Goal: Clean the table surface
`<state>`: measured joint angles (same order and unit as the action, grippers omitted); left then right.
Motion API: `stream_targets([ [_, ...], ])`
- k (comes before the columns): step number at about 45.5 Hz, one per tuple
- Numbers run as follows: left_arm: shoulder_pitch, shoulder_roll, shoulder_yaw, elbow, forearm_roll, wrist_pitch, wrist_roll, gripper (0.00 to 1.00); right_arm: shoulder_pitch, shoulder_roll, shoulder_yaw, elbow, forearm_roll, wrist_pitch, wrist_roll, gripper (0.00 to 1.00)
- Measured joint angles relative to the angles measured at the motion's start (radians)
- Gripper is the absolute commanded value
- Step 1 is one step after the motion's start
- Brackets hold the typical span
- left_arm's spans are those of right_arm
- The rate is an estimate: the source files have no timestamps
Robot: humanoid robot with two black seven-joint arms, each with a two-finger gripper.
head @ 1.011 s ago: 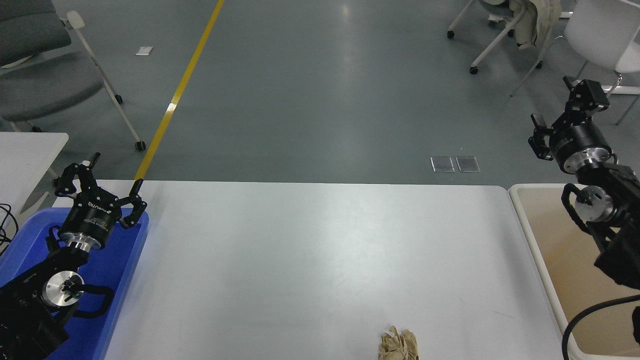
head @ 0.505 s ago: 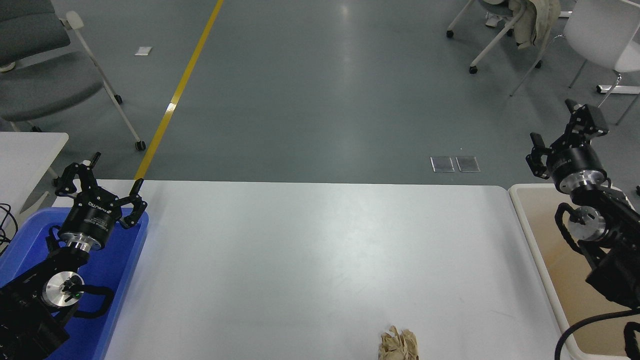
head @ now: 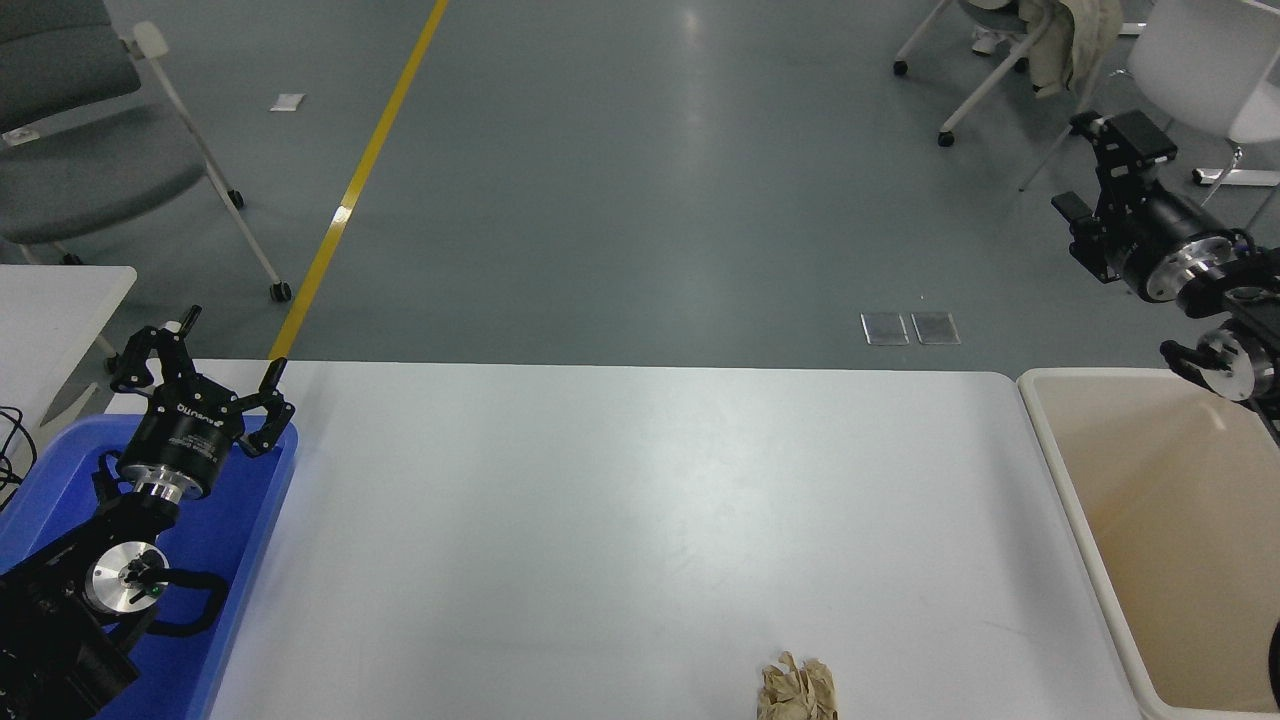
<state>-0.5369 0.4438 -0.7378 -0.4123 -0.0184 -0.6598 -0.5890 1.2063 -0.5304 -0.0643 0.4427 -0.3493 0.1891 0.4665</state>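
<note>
Far L, 9 o'clock: corner of small white table, grey chair behind it at 10.

L claw parked at 8 o'clock over blue bin. Fingers spread wide, nothing between them, touching nothing.

Yellow floor line runs from table's far L corner up toward 12.

Table surface fills centre and lower frame, white-grey, wide. One crumpled brown paper wad on it at 5 o'clock, right at near edge, partly cut off by frame.

Beige bin at 4 o'clock, just beside table's R end.

R claw at 2 o'clock, raised high, past bin's far rim, over floor. Holds nothing visible; seen from the side, so cannot tell how far open. Well apart from paper wad and table.

White chairs at 1–2 o'clock behind.
</note>
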Motion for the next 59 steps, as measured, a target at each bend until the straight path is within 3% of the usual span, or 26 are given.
stream_targets([
  [12,0.000,0.000,0.000,0.000,0.000,0.000,0.000,1.00,0.128,0.003,-0.221,0.013,-0.154,0.133,0.000,0.99],
  [26,0.000,0.001,0.000,0.000,0.000,0.000,0.000,1.00,0.286,0.096,-0.437,0.055,-0.408,0.276,0.004,1.00],
  [42,0.000,0.001,0.000,0.000,0.000,0.000,0.000,1.00,0.446,0.291,-0.747,0.242,-0.491,0.315,0.008,1.00],
  [59,0.000,0.000,0.000,0.000,0.000,-0.001,0.000,1.00,0.480,0.421,-0.945,0.436,-0.559,0.322,0.010,1.00],
])
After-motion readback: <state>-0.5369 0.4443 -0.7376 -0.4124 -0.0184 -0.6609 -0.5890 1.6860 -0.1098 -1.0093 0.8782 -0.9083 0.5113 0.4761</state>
